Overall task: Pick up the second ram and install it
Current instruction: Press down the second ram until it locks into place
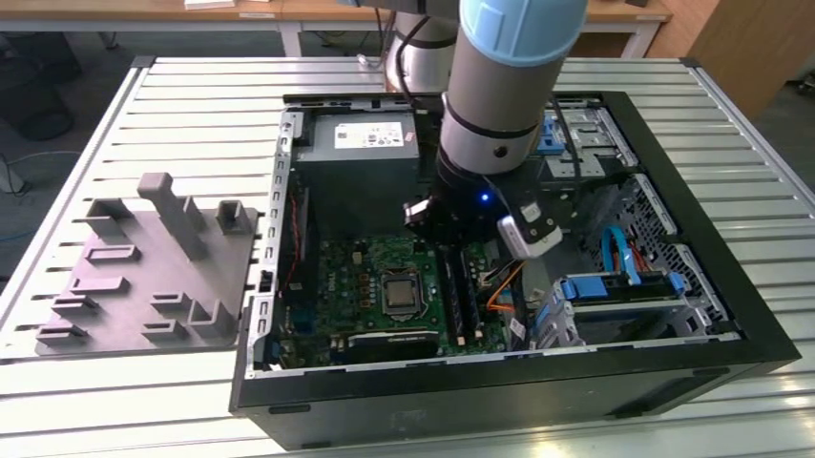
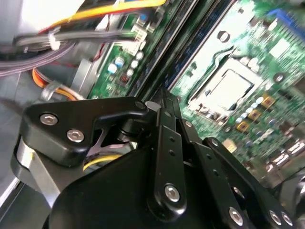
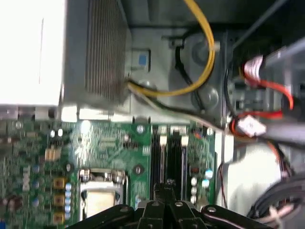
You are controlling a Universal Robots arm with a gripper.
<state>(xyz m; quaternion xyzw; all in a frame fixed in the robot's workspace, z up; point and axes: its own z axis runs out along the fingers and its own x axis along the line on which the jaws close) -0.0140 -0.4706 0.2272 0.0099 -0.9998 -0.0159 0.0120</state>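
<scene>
exterior view high above open computer case (image 1: 713, 315), both wrist views close over its motherboard (image 3: 105, 143), sharing CPU socket (image 2: 224, 93)

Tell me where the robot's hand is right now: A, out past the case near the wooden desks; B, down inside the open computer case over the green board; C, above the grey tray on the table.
B: in the exterior view the arm reaches down into the open computer case, and the hand sits over the green board by its long black slots.
</scene>
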